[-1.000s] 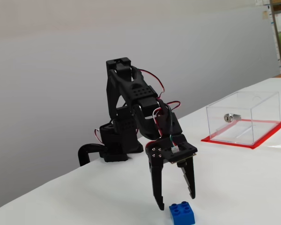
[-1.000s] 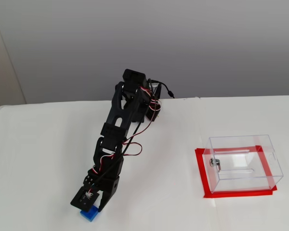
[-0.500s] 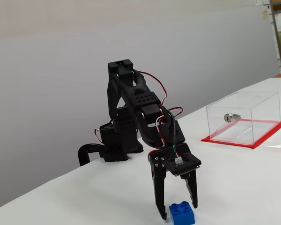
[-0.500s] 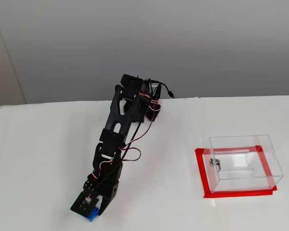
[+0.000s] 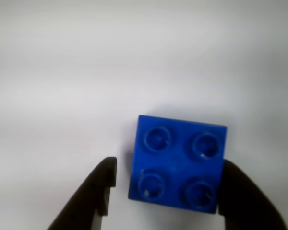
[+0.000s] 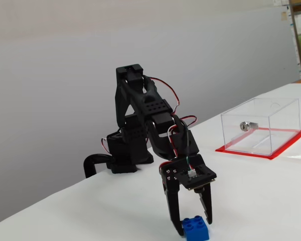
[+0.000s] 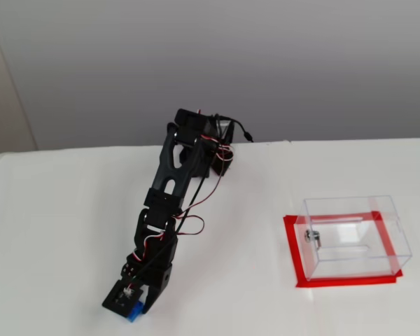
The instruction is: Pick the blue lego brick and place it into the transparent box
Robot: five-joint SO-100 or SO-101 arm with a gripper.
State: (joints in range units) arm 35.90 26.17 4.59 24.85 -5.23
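The hand (image 5: pixel 165 191) is standing open astride the blue lego brick (image 5: pixel 177 164), gripping nothing, fingers flanking it on the bench (image 5: pixel 134 62).

arm (image 6: pixel 145 115): matte black plastic links | red, white, black wires looped outside | hand (image 6: pixel 192 221): two tapered black fingers

A white table (image 7: pixel 70 231) is carrying the arm's black base (image 6: pixel 123 155) at upper centre, the blue lego brick (image 5: pixel 178 164) lower left, the transparent box (image 7: pixel 353 234) right.
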